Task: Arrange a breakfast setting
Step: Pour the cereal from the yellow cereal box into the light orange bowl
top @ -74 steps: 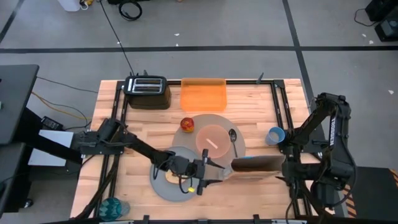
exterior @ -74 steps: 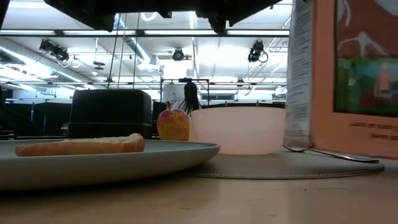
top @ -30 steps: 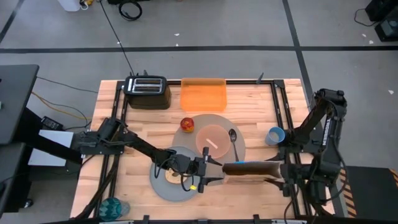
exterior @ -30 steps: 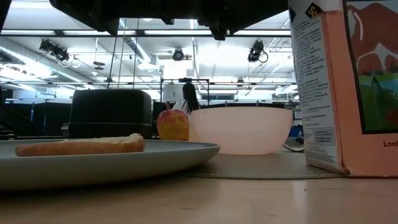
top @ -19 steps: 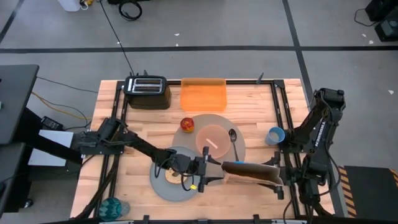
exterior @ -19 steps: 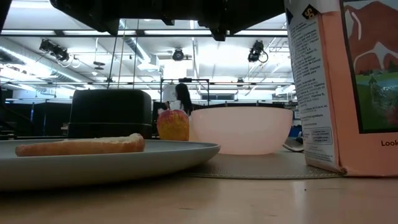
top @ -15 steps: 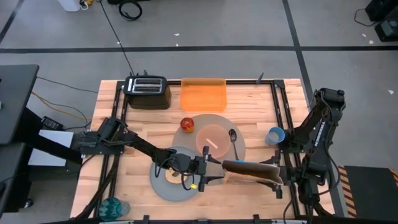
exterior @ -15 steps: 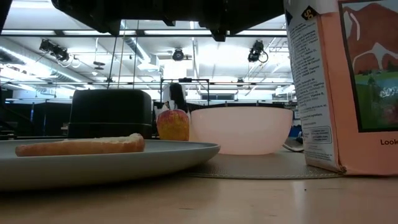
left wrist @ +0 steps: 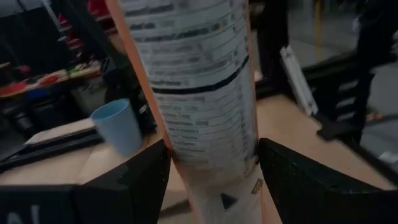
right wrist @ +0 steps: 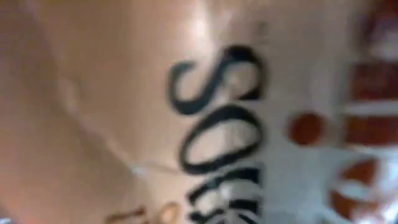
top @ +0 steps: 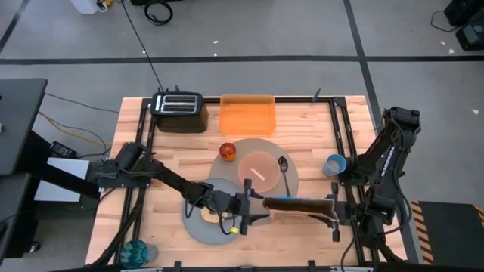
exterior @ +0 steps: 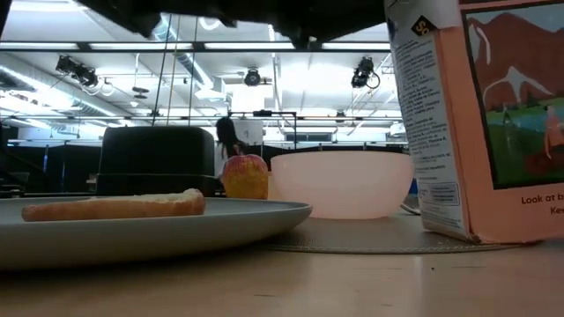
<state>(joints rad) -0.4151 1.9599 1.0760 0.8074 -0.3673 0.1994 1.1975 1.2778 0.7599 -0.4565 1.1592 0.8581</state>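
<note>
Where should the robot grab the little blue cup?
Probably by the rim, coming straight down from above, with one pincer finger inside and one outside. The blue cup stands upright with its open mouth facing up, so the thin round wall is free to pinch.

Light butcher-block wooden table (top: 302,125) on a grey concrete floor (top: 249,34) crossed by dark tape lines, black cables beyond the table's far edge, black desk (top: 15,125) beside its left end, bright ceiling strip lights (exterior: 203,46) and hanging black lamps (exterior: 367,72) behind
</note>
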